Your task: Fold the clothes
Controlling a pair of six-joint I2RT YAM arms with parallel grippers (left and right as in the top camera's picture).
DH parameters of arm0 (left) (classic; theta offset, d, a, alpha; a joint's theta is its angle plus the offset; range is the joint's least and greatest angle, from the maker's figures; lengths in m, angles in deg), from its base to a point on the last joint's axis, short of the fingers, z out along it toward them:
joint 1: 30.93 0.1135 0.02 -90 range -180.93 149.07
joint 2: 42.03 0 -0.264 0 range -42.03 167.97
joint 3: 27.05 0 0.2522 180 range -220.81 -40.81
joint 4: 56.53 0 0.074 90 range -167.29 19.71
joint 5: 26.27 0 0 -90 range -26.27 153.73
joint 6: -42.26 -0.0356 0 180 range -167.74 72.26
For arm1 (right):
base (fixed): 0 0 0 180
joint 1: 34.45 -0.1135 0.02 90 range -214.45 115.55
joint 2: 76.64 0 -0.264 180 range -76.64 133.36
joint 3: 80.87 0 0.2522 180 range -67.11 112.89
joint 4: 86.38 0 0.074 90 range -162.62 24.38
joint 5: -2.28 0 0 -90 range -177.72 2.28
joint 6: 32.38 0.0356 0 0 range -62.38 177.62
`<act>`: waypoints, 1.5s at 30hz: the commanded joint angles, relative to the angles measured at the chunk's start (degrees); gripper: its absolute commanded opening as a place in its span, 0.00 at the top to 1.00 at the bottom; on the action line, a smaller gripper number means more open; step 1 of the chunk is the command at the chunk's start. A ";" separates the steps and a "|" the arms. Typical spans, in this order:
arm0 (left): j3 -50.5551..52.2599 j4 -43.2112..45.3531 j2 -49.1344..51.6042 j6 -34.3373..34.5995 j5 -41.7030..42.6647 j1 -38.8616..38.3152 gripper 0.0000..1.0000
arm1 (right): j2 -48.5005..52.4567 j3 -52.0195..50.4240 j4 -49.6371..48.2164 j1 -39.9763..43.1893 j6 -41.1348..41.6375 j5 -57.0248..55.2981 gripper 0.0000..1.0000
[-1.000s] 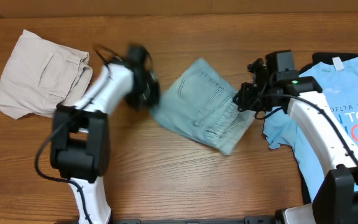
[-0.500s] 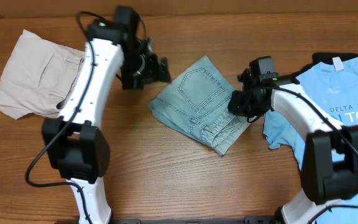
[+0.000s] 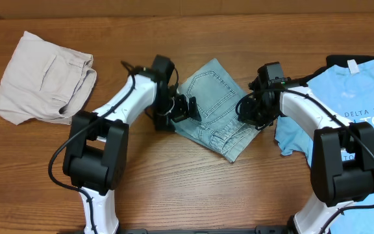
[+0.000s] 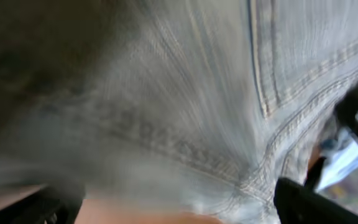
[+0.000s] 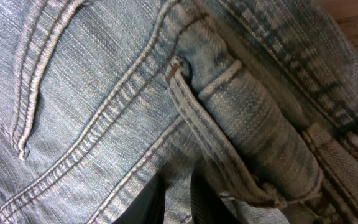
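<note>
The folded light-blue denim shorts (image 3: 214, 104) lie at the table's middle, a back pocket facing up. My left gripper (image 3: 186, 109) stands open at the denim's left edge. In the left wrist view blurred denim (image 4: 185, 93) fills the picture, and the gripper (image 4: 179, 211) has its dark fingertips (image 4: 312, 202) wide apart with cloth and table between them. My right gripper (image 3: 250, 112) is at the shorts' right edge, shut on the denim. In the right wrist view the gripper (image 5: 178, 202) pinches a fold of denim (image 5: 104, 93) near the belt loop (image 5: 229, 118).
Folded beige shorts (image 3: 41, 77) lie at the far left. A sky-blue printed T-shirt (image 3: 352, 97) lies at the right edge, over a black garment (image 3: 343, 60) that shows at its top. Bare wooden table (image 3: 193, 188) runs along the front.
My left gripper has opened, let go of the denim, and moved sideways to its left edge. The shorts have settled flat. My right gripper keeps its hold and moved slightly left.
</note>
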 commanded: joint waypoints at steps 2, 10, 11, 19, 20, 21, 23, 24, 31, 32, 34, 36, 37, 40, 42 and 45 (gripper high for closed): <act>7.17 9.92 0.11 14.64 5.01 -2.64 0.00 | 1.84 -0.33 0.61 -0.09 0.66 -0.87 0.82; 12.00 24.04 0.48 27.93 -2.10 -7.26 0.00 | 1.84 -0.33 0.61 -0.09 0.68 -0.85 0.83; 12.00 24.48 0.70 28.39 -2.49 -7.43 0.00 | 1.84 -0.33 0.63 -0.09 0.68 -0.85 0.83; 12.00 26.43 4.26 25.53 -4.55 -7.30 0.63 | 1.84 -0.31 0.98 -0.09 0.66 0.33 0.87; 11.98 26.93 4.26 23.80 -4.42 -7.28 0.71 | 1.81 -0.24 1.33 -0.09 0.66 0.50 0.87; 11.82 27.26 4.13 21.94 -4.20 -7.28 0.77 | 1.70 -0.04 2.08 -0.09 0.63 0.46 0.87; 10.82 26.97 3.78 16.90 -3.06 -7.10 0.83 | 1.03 0.98 5.14 -0.09 -0.04 0.44 0.87; 9.97 26.23 3.67 14.64 -2.91 -6.93 0.86 | 0.52 1.49 6.38 -0.09 -0.42 0.44 0.87; -13.42 -4.81 1.90 -6.12 -10.95 -0.37 0.96 | -9.11 8.22 15.23 -0.09 -3.30 0.44 0.87; -17.07 -8.04 1.84 -8.04 -11.13 0.74 0.96 | -10.58 8.79 15.39 -0.09 -3.30 0.44 0.87; -26.60 -15.23 1.77 -10.25 -11.08 4.02 0.96 | -13.25 9.31 15.02 -0.09 -3.28 0.46 0.86; -33.92 -19.39 1.77 -10.29 -11.10 7.43 0.96 | -14.97 9.38 14.60 -0.09 -3.23 0.46 0.86; -36.85 -20.70 1.77 -10.27 -11.08 9.11 0.96 | -15.56 9.38 14.53 -0.09 -3.23 0.46 0.86; -43.87 -22.29 1.77 -10.27 -10.29 15.67 0.96 | -15.91 9.35 15.06 -0.09 -3.21 0.46 0.86; -46.14 -22.03 1.77 -10.27 -9.09 20.68 0.96 | -15.91 9.33 15.69 -0.09 -3.23 0.46 0.86; -46.42 -20.46 1.84 -10.34 -5.90 28.33 0.96 | -15.91 9.33 16.00 -0.09 -3.23 0.46 0.86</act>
